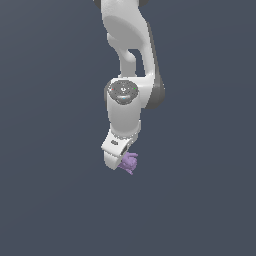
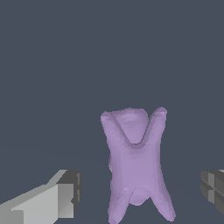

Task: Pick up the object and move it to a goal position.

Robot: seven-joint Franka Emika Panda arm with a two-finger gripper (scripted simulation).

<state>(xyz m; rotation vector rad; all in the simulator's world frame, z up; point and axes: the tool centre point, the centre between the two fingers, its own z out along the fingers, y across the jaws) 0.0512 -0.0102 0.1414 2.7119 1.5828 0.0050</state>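
Note:
The object is a small lilac-purple lumpy figure with short prongs, lying on the dark grey floor. In the exterior view it sits right at the lower end of the white arm. In the wrist view the object lies between my two fingers, with two prongs at each end. My gripper is open: one finger and the other finger stand on either side of the figure with a visible gap on each side. In the exterior view the gripper is low over the figure and its fingertips are mostly hidden by the hand.
A flat, uniform dark grey floor surrounds the arm on all sides. No other objects, containers or edges show, and no goal marker shows in either view.

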